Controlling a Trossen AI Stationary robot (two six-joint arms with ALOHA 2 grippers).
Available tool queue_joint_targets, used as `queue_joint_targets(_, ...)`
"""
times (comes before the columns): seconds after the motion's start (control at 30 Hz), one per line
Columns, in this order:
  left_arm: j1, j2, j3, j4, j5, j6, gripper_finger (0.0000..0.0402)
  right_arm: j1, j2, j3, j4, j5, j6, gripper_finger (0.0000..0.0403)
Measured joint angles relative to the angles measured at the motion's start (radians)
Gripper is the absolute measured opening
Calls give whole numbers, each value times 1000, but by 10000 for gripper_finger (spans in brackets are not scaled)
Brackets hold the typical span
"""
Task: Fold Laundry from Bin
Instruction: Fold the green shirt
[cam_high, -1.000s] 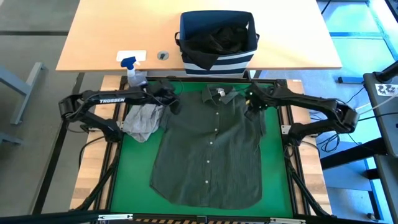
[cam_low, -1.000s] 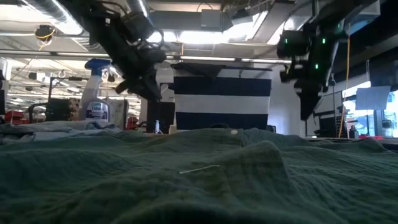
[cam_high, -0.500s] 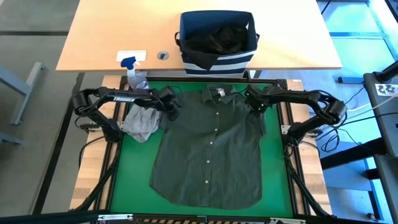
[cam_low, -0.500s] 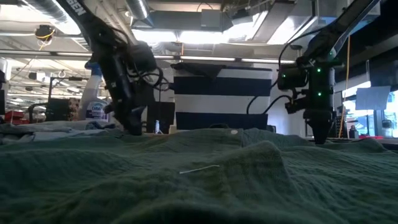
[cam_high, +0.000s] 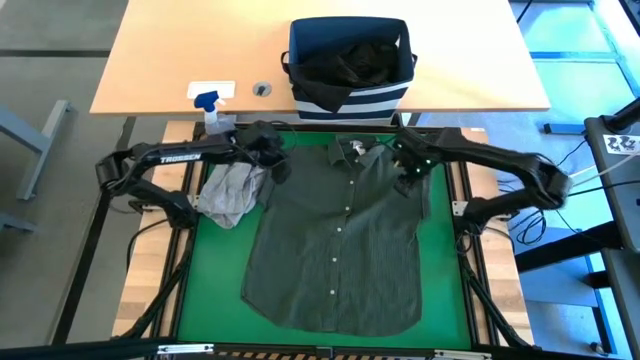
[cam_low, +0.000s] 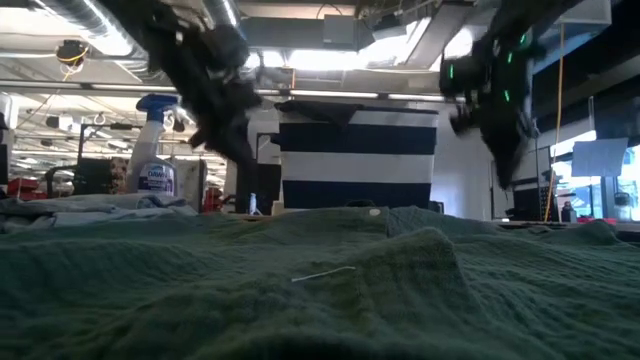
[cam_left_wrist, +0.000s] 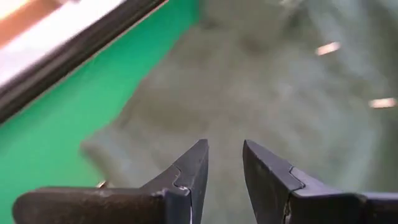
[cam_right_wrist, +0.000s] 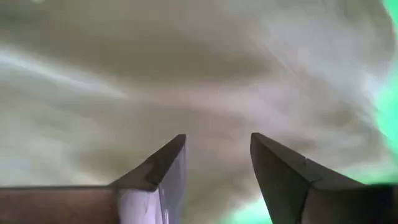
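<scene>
Green mat (cam_high: 215, 260) is framed by a black rail, with a light wood table (cam_high: 160, 50) butted against its far edge. Dark olive shirt (cam_high: 340, 240) is laid flat and buttoned on the mat, collar toward the table. Light grey garment (cam_high: 228, 195) is bunched at the shirt's left shoulder, touching it. Striped navy bin (cam_high: 350, 90) is parked on the table just past the collar, with the black garment (cam_high: 350, 58) still inside. Spray bottle (cam_high: 215, 115) is stood at the table's near edge, left of the bin. Left gripper (cam_high: 275, 165) is held over the shirt's left shoulder, fingers (cam_left_wrist: 193, 168) parted by a narrow gap, nothing between them. Right gripper (cam_high: 408, 172) is held over the right shoulder, fingers (cam_right_wrist: 165, 165) set somewhat wider, also empty. In the low view both grippers are seen raised clear of the cloth, flanking the bin.
</scene>
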Motion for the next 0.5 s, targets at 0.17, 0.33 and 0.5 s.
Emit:
queue_joint_targets(0.17, -81, -22, 5, -6, 133, 6, 96, 219, -149, -46, 191, -135, 248, 177)
queue_joint_targets(0.33, -246, -22, 5, -19, 209, -45, 96, 516, -191, -120, 352, -122, 420, 177)
queue_joint_targets(0.5, -443, -22, 5, -17, 173, -161, 96, 792, -165, -161, 426, -34, 588, 177)
